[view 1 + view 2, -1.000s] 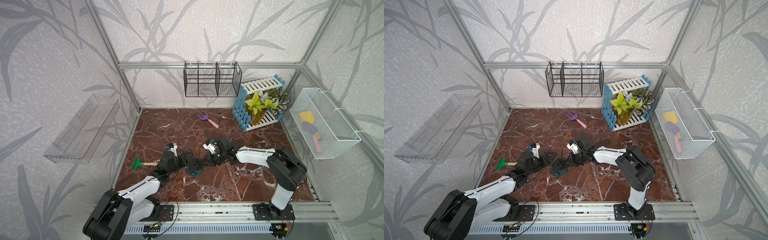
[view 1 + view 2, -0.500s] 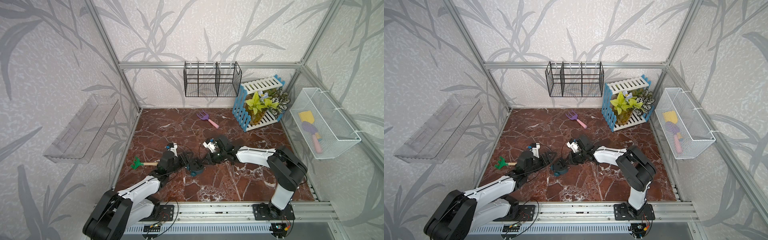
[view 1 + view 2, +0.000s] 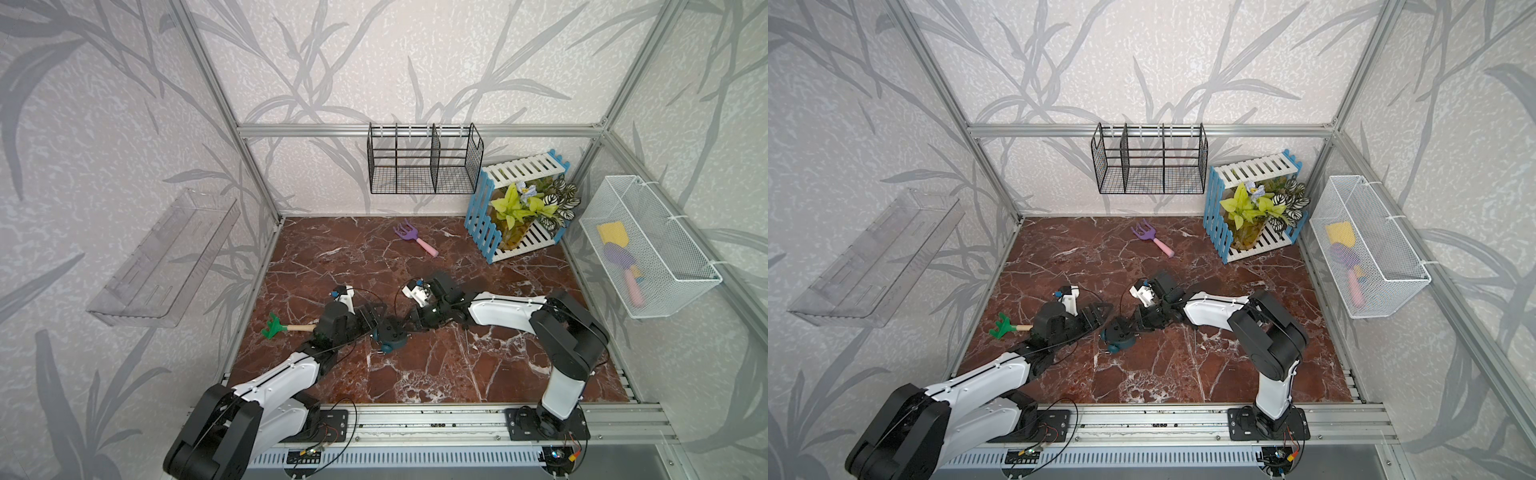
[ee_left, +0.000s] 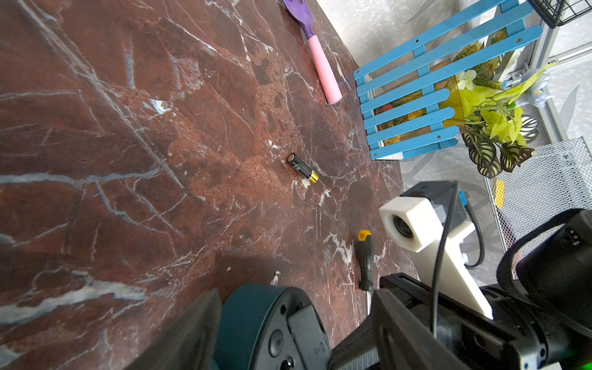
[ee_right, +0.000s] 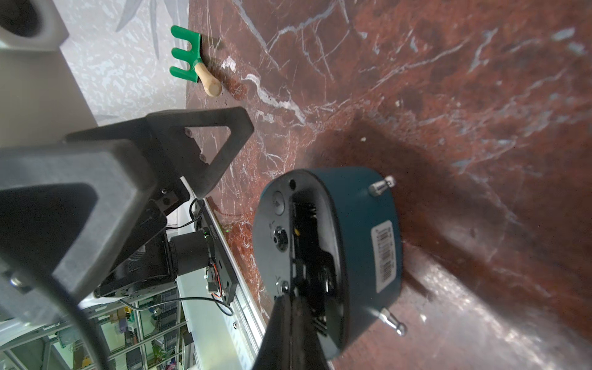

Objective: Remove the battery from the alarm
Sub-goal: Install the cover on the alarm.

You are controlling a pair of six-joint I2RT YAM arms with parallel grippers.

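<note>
The alarm (image 3: 392,338) (image 3: 1119,336) is a dark-teal clock resting tilted on the marble floor between my two arms. Its black back (image 4: 275,339) faces both wrist cameras, and the battery bay (image 5: 307,243) is open. A flat black cover (image 4: 306,330) stands askew at that bay. My right gripper (image 5: 290,299) (image 3: 409,328) is shut, tips at the cover's edge; whether it pinches the cover I cannot tell. My left gripper (image 4: 294,298) (image 3: 1102,318) is open, its fingers either side of the alarm. The battery (image 4: 301,168), dark with a gold end, lies loose on the floor farther back.
A black-and-yellow screwdriver (image 4: 365,259) lies beside the right arm. A green rake (image 3: 276,330) lies at the left edge and a purple rake (image 3: 411,237) near the back. A blue-white crate with plants (image 3: 515,208) stands back right. Wire baskets (image 3: 648,249) and a clear shelf (image 3: 166,262) hang on the walls.
</note>
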